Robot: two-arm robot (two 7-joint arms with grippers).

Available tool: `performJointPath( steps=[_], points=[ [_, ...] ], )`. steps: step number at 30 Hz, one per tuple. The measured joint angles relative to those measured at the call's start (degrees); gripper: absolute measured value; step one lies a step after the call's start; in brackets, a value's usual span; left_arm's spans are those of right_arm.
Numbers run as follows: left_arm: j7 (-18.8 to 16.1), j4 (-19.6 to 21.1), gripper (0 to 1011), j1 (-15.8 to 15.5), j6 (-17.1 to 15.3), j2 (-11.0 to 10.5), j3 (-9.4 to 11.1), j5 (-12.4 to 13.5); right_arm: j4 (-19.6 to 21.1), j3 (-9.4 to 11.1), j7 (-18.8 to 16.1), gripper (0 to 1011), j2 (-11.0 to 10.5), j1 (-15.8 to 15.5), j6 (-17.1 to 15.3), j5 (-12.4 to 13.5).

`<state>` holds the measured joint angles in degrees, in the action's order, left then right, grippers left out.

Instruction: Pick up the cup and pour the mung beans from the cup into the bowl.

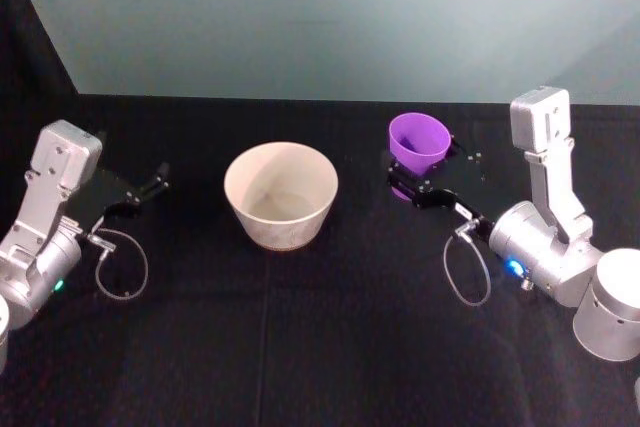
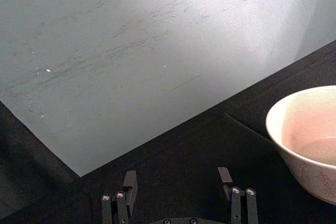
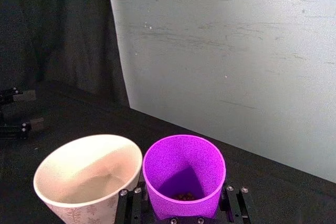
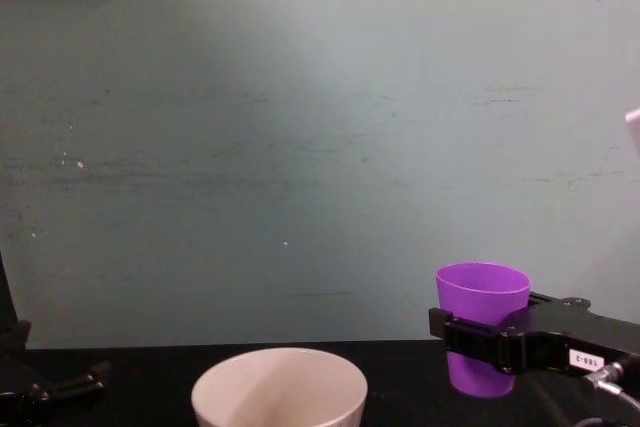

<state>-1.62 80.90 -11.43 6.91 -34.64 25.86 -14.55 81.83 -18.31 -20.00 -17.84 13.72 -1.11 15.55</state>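
Purple cup (image 1: 418, 142), upright with beans (image 3: 184, 196) inside, is gripped by the right claw (image 1: 425, 175) toward the tabletop's right edge, bowl (image 1: 280, 229) beside it toward the middle; left claw (image 1: 150, 187) parked wide open.

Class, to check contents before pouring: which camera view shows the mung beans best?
The right wrist view: it looks down into the cup, held by the right pincer, with the mung beans a dark cluster at the bottom. The head view gives its mouth, the chest view its wall.
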Motion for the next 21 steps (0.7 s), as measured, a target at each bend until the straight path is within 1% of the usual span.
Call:
performJointPath(
  steps=[21],
  points=[
    [0.0, 0.0, 1000, 0.0, 0.0, 0.0, 0.0, 0.0, 0.0, 0.0, 0.0, 717, 0.0, 0.0, 0.1, 0.0]
  ],
)
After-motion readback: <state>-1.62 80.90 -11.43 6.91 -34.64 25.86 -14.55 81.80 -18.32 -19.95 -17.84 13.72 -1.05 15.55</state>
